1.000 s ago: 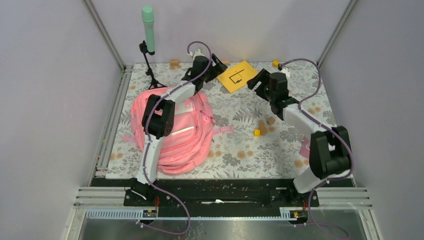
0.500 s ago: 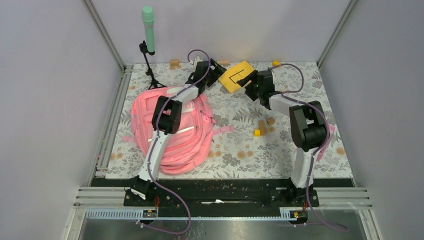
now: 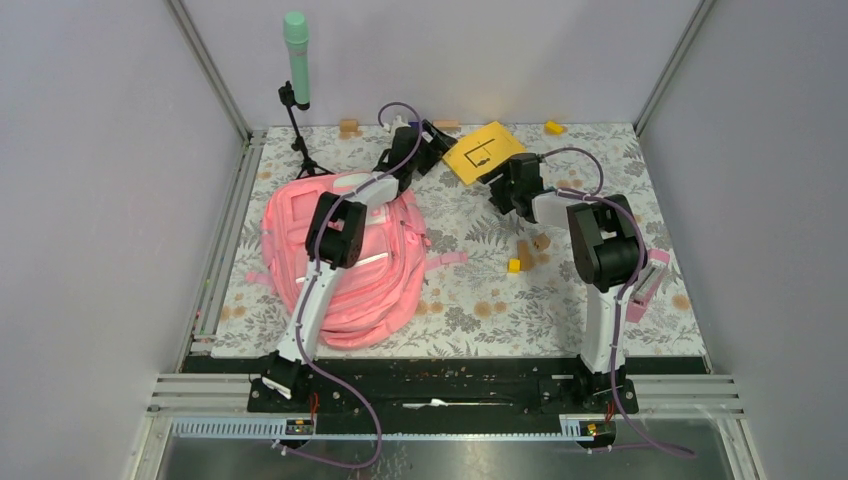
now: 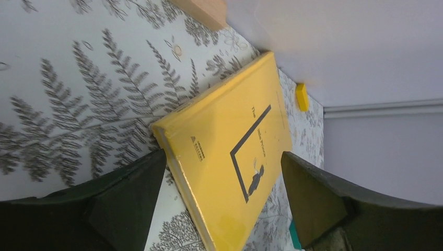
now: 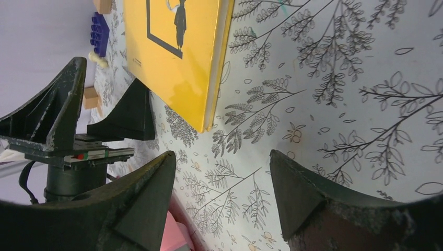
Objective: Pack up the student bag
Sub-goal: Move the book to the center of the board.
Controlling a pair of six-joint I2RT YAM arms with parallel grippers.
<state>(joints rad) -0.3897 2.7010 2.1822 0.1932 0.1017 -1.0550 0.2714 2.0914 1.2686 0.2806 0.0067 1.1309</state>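
– Top external view first: where is the student bag [image 3: 385,275]?
– The large soft pink fabric backpack lies flat on the left half of the tabletop [image 3: 470,290], which has a grey fern-print cloth over it. The left arm stretches across it toward the far edge.
– And the left gripper [image 3: 435,142]?
– It is low by the far edge, at the near left corner of a thin yellow hardcover book [image 3: 482,150]. In the left wrist view its gripper [image 4: 219,167] has its black fingers wide apart, one on each side of that book [image 4: 224,130]. I cannot tell whether either finger touches the cover.
– The right gripper [image 3: 495,178]?
– It sits just on the near side of the same book and points at it. In the right wrist view the gripper [image 5: 222,157] has its fingers spread, with only cloth between them. The book [image 5: 177,52] has one corner just beyond the tips.
– Anything else on the cloth?
– A green microphone [image 3: 296,45] on a black stand is in the far left corner. A small yellow block [image 3: 514,265] lies near the middle, and a narrow pink case [image 3: 645,285] is by the right edge, partly behind the right arm.
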